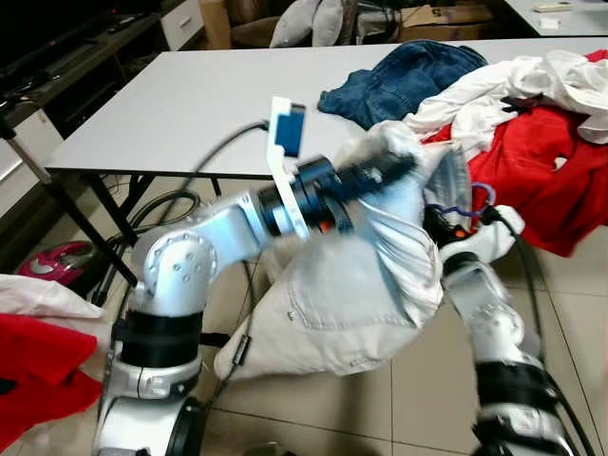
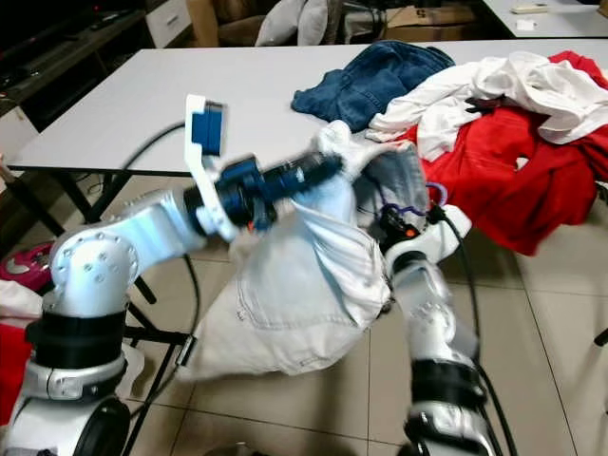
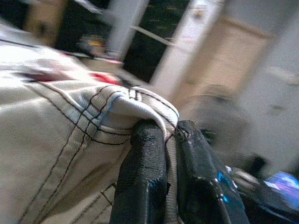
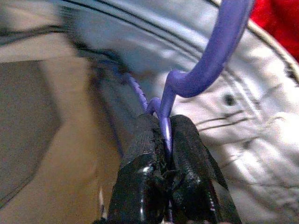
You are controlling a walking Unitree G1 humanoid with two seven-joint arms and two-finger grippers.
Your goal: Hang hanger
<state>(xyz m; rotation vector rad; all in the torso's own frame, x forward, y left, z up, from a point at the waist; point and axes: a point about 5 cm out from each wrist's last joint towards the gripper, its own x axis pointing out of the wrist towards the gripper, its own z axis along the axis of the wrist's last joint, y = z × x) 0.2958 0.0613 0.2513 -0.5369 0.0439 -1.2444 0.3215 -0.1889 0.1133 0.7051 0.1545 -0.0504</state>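
Your left gripper (image 3: 170,135) is pinched tight on a stitched seam of the pale trousers (image 1: 351,304), the fabric fold squeezed between its two black fingers (image 3: 145,177). In the head views that arm reaches across in front of the body and is blurred, its fingers buried in the bunched waistband at the top of the garment.

Just beside it, your right gripper (image 4: 166,135) is clamped on the thin stem of the purple hanger (image 4: 205,65), with no gap between the fingers. The hanger's hook curls up and away from the fingertips, and the light cloth of the trousers lies directly behind it. From the head, the purple hook (image 1: 470,204) shows just above the right wrist, next to the waistband, with the trousers hanging down between the two arms toward the tiled floor (image 1: 418,399).

Beyond both grippers stands the grey table (image 1: 190,104). On it, past the right gripper, lies a heap of clothes: a red garment (image 1: 541,161) nearest, a white shirt (image 1: 532,85) over it, and blue jeans (image 1: 408,81) farther back. More red cloth (image 1: 38,370) lies low on your left side, near the left shoulder.
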